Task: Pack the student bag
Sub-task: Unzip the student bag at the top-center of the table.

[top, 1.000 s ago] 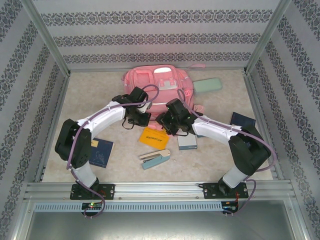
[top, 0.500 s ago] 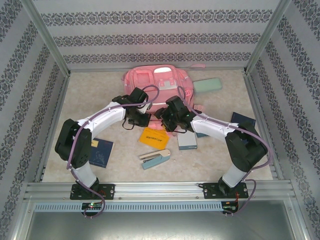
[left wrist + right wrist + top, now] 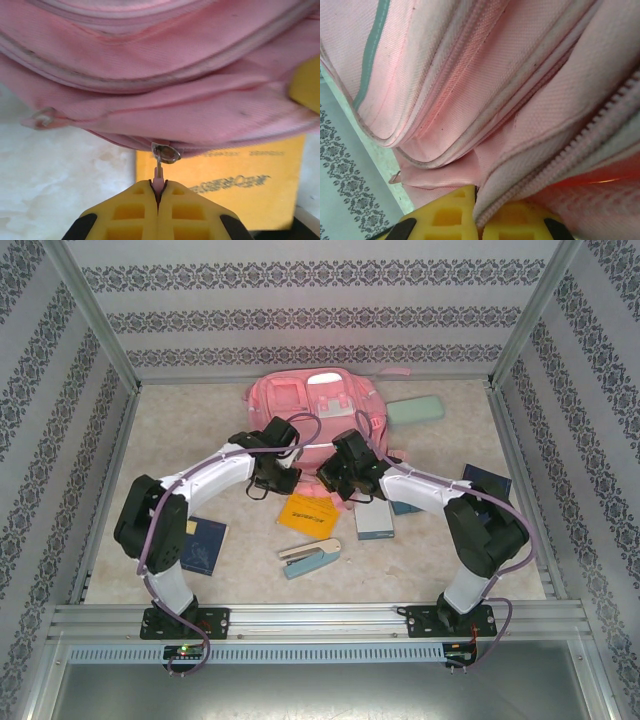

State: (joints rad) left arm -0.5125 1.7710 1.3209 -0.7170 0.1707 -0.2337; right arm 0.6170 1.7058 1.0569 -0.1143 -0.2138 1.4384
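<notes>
As left claw (image 3: 158, 186) pinches zip (image 3: 165, 153), student bag (image 3: 275, 400)

one backpack (image 3: 315, 400), two blue books (image 3: 203, 544) (image 3: 486, 480), one stapler (image 3: 310, 557)

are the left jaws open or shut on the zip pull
Shut. In the left wrist view the left gripper has its yellow jaws pressed together, pinching the pink zip pull of the student bag.

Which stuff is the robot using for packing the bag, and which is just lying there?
In use: student bag, its zipper pull pinched by left claw, right claw gripping bag fabric.
Lying about: yellow booklet, stapler, mint pencil case, blue book, navy book, pale blue box.
</notes>
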